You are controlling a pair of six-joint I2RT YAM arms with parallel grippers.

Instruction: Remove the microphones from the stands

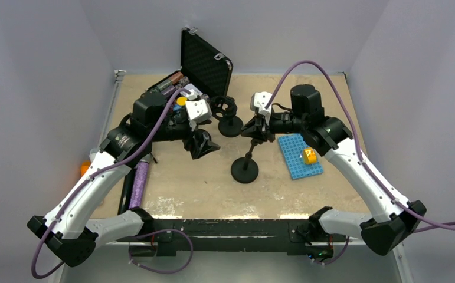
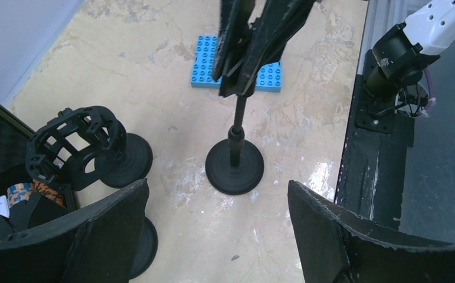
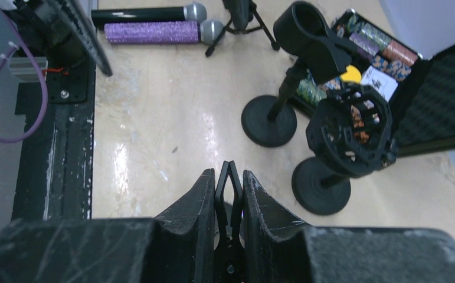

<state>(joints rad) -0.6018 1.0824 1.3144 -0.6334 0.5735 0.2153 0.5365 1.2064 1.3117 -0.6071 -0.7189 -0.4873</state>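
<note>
While the right gripper pinches the stand by its top and the left gripper hangs spread, ease off gently so nothing topples near the table's middle.

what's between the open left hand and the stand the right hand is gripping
Nothing visible: only bare table lies between the left hand and the stand that the right hand grips. The shock-mount stand sits off to the side.
</note>
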